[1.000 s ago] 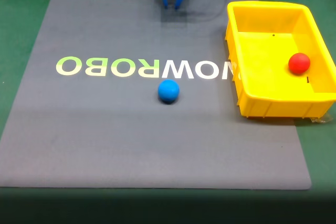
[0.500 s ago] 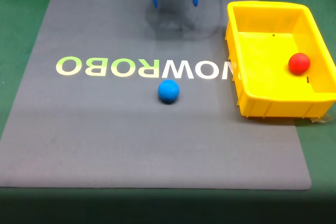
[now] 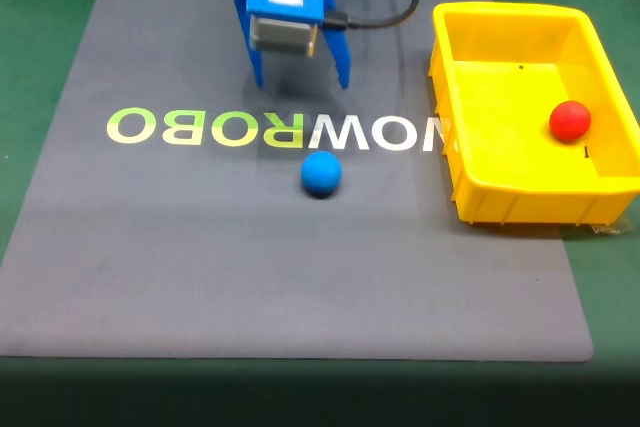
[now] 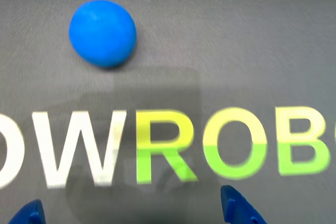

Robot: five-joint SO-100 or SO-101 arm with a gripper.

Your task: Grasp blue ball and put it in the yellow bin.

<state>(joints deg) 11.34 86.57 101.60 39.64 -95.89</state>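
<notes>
- Grey mat (image 3: 150, 247) on green table carries our scene.
- Our gripper (image 3: 298, 77) hangs spread wide, grasping nothing.
- We see the blue ball (image 3: 321, 173) on the mat, just ahead, offset toward the yellow bin (image 3: 520, 209) in the fixed view.

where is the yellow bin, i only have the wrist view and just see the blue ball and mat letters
Observer: In the fixed view the yellow bin sits at the mat's right edge, right of the blue ball.
Operator: anything in the bin already
Observer: Yes, a red ball lies inside it.
Operator: how is my hand lined up
Observer: The hand is open, on the far side of the lettering from the ball, with the ball slightly left of its centre.
</notes>
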